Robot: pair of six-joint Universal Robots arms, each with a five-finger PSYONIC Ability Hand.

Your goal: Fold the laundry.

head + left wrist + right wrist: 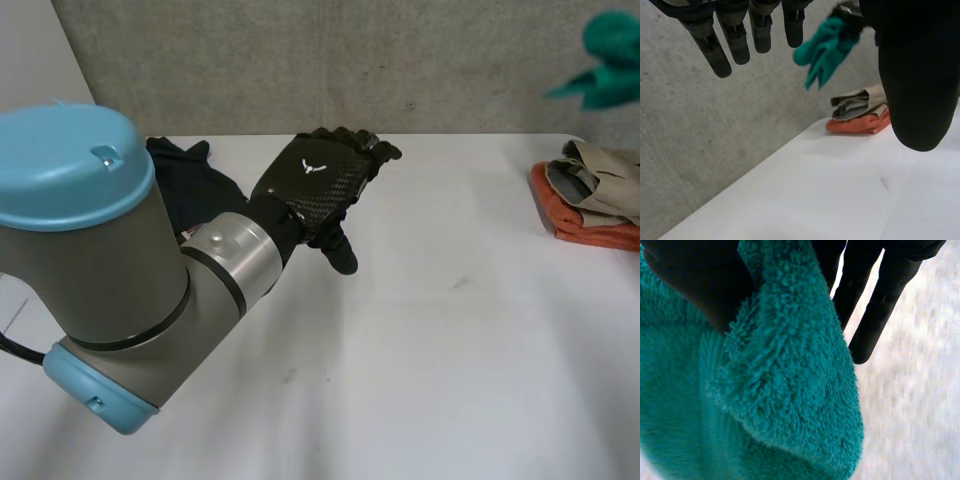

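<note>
A robotics lab or test bench is indicated, not a household laundry room — a plain white table [430,380] is set against a bare grey concrete wall [400,70], and a machine arm [110,280] with grey joints and a light-blue cap is seen at its near left. A few laundry pieces are spread about the table: a dark garment [180,165] is laid at the far left, a small stack of folded cloths [595,205] at the far right, and a teal towel [612,55] is held up above that stack.

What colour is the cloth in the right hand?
Teal green. The fluffy cloth is pinched in the right hand, and the right wrist view shows it best.
</note>
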